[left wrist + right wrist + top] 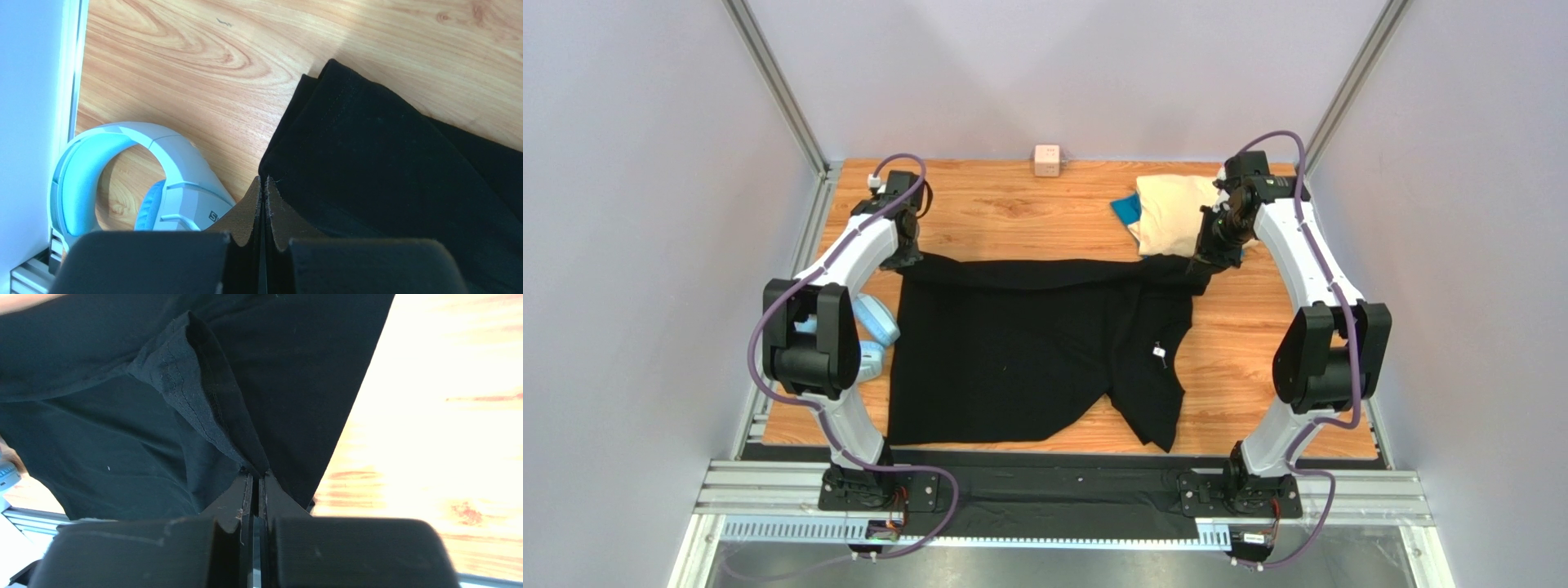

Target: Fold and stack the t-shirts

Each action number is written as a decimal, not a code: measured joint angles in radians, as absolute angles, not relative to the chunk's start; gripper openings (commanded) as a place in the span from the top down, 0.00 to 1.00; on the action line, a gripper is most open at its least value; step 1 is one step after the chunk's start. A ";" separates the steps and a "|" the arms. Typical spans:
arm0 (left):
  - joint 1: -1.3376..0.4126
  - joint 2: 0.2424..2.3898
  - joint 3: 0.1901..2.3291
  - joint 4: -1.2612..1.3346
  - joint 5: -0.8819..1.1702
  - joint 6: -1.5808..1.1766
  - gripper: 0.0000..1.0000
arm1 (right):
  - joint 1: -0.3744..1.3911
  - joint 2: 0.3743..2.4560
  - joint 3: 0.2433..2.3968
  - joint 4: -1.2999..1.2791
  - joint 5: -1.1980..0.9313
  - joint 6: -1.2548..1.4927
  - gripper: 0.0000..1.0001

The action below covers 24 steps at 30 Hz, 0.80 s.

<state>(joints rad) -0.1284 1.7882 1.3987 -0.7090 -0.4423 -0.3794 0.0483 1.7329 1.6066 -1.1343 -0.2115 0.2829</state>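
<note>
The black t-shirt (1014, 355) lies spread across the middle of the table, its far edge pulled in a straight line between my two grippers. My left gripper (906, 255) is shut on the shirt's far left corner (393, 165); its jaws (264, 180) are pressed together at the cloth's edge. My right gripper (1201, 260) is shut on the far right corner, where a hemmed fold of black cloth (202, 410) runs into the closed tips (256, 473). The cream-beige t-shirt (1173, 211) lies folded at the back right, on top of the blue t-shirt (1124, 208), of which only an edge shows.
A light-blue and white headset (876, 321) lies at the table's left edge beside the black shirt, and shows close below my left gripper (123, 153). A small pink cube (1048, 159) stands at the back edge. Grey walls enclose the table.
</note>
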 measured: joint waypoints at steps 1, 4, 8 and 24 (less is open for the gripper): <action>-0.128 1.788 1.398 -0.712 -0.439 -0.379 1.00 | 0.048 1.733 1.599 -1.136 -0.212 0.283 1.00; -0.128 1.788 1.391 -0.723 -0.418 -0.380 1.00 | 0.048 1.737 1.584 -1.149 -0.213 0.283 1.00; -0.128 1.792 1.371 -0.741 -0.391 -0.388 1.00 | 0.048 1.757 1.581 -1.156 -0.219 0.283 1.00; -0.128 1.847 1.378 -0.888 -0.405 -0.466 0.65 | 0.048 1.784 1.581 -1.190 -0.238 0.286 0.64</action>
<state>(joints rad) -0.1284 1.8465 1.3777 -0.8883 -0.4046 -0.4660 0.0483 1.7836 1.5806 -1.1904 -0.2379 0.2859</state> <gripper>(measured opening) 0.346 0.334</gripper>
